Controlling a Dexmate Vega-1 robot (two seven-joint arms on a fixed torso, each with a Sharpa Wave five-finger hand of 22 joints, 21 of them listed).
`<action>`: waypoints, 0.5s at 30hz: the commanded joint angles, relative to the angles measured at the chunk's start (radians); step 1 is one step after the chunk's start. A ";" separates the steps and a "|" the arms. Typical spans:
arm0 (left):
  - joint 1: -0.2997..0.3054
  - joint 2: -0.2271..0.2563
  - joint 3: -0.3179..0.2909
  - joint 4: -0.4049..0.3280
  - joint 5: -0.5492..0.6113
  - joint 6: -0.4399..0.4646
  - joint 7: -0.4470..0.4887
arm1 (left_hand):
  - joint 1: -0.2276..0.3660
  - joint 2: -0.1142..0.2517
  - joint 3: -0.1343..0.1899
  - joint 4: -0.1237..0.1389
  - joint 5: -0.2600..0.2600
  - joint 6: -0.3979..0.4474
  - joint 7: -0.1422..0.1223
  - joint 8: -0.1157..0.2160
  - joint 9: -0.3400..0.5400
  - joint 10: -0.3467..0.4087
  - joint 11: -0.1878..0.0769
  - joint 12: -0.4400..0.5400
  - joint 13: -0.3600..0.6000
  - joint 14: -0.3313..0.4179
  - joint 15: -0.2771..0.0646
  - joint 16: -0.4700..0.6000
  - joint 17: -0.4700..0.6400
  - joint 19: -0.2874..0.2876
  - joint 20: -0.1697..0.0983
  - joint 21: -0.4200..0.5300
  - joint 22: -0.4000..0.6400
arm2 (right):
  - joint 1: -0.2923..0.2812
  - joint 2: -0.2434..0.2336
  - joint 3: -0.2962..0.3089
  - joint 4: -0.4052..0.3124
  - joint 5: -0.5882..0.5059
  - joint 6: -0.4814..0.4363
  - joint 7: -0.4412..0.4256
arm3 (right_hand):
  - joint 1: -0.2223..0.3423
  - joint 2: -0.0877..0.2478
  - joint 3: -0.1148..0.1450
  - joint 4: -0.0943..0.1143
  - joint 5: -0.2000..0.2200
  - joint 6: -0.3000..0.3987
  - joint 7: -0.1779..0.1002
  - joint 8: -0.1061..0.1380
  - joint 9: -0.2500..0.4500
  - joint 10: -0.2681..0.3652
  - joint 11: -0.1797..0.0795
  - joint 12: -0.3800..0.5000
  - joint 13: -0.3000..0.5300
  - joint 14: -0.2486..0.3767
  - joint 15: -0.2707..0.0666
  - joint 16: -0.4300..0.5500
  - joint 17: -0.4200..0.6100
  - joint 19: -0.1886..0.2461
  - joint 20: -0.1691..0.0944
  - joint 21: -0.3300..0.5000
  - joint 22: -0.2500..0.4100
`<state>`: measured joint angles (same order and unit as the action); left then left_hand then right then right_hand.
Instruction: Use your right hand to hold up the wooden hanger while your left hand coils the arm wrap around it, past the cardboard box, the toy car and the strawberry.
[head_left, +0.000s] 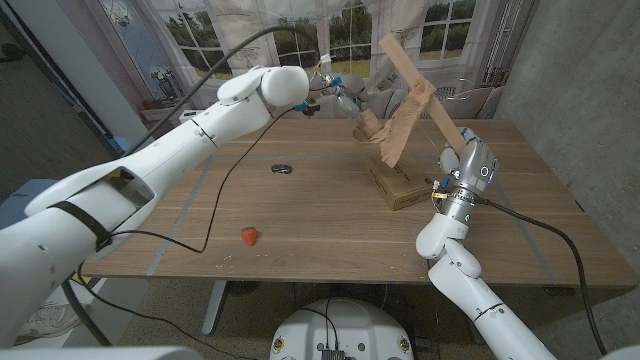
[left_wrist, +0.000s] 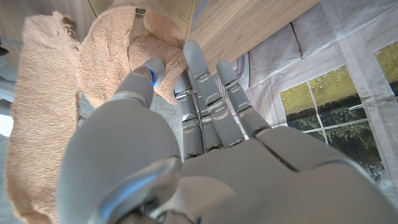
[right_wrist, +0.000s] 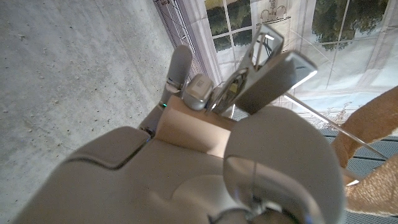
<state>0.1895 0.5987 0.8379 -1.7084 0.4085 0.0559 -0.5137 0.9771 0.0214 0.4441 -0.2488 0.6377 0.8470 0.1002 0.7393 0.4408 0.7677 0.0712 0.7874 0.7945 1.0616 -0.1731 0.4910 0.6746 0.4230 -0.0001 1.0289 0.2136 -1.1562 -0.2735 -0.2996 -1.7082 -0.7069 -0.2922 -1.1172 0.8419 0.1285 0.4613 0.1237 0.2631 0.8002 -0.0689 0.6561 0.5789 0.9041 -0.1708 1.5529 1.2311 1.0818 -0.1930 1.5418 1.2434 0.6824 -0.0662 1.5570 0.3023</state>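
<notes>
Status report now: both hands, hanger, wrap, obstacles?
Right hand holds light wooden hanger up, tilted. Left hand grips tan fabric arm wrap, draped on hanger. Brown cardboard box directly below; red strawberry, small dark toy car apart.

Wooden hanger (head_left: 418, 83): a pale, flat wooden bar, tilted, its upper end high toward the windows and its lower end at the right hand (head_left: 470, 168), which grips it. Arm wrap (head_left: 398, 125): a tan, fuzzy fabric strip draped over the bar's middle and hanging toward the counter (head_left: 330, 225); the left hand (head_left: 350, 97) holds its far end. Cardboard box (head_left: 397, 183): small, brown, lying on the counter below the wrap. Toy car (head_left: 282, 169): small, dark, mid-counter. Strawberry (head_left: 250, 236): red, near the counter's front edge, well apart from the car.
</notes>
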 joint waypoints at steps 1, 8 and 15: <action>0.027 0.036 -0.021 -0.070 -0.037 -0.037 -0.051 | 0.023 0.015 0.102 0.101 0.006 0.119 -0.075 0.010 0.015 0.252 -0.210 0.000 0.007 0.004 -0.028 -0.004 0.003 -0.004 0.007 0.011 0.000 | 0.020 0.047 0.031 0.057 -0.014 -0.010 0.000 | -0.021 0.037 0.006 0.000 0.003 0.004 0.006 0.010 0.001 0.012 -0.011 0.003 0.004 0.010 -0.019 0.033 0.005 0.009 -0.131 0.003 0.002; 0.048 0.063 -0.046 -0.139 -0.048 -0.044 -0.073 | 0.024 0.011 0.104 0.100 0.009 0.122 -0.078 0.009 0.016 0.258 -0.212 -0.002 0.007 0.006 -0.030 -0.006 0.005 -0.006 0.006 0.019 -0.003 | 0.025 0.056 0.046 0.081 -0.006 -0.025 0.000 | -0.021 0.036 0.008 0.000 0.002 0.004 0.007 0.012 -0.002 0.013 -0.011 0.003 0.004 0.011 -0.019 0.033 0.005 0.009 -0.131 0.005 0.005; 0.050 0.078 -0.063 -0.181 -0.097 -0.055 -0.134 | 0.025 0.013 0.104 0.101 0.012 0.122 -0.075 0.009 0.018 0.259 -0.211 -0.001 0.012 0.007 -0.028 -0.005 0.011 -0.010 0.007 0.027 -0.005 | 0.033 0.060 0.052 0.109 0.000 -0.055 0.000 | -0.022 0.036 0.009 -0.001 0.001 0.004 0.007 0.015 -0.006 0.013 -0.010 0.003 0.004 0.011 -0.019 0.033 0.005 0.009 -0.130 0.004 0.004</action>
<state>0.2271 0.6492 0.8001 -1.8202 0.3636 0.0190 -0.5783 0.9771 0.0214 0.4450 -0.2480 0.6452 0.8470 0.1001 0.7393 0.4408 0.7695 0.0697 0.7873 0.8005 1.0684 -0.1771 0.4905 0.6798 0.4175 0.0054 1.0464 0.2090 -1.1350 -0.2279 -0.2643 -1.6408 -0.7144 -0.3154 -1.1171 0.8419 0.1285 0.4610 0.1238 0.2612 0.7984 -0.0672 0.6634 0.5740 0.9046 -0.1704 1.5528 1.2342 1.0826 -0.1923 1.5419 1.2434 0.6824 -0.0661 1.5569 0.3022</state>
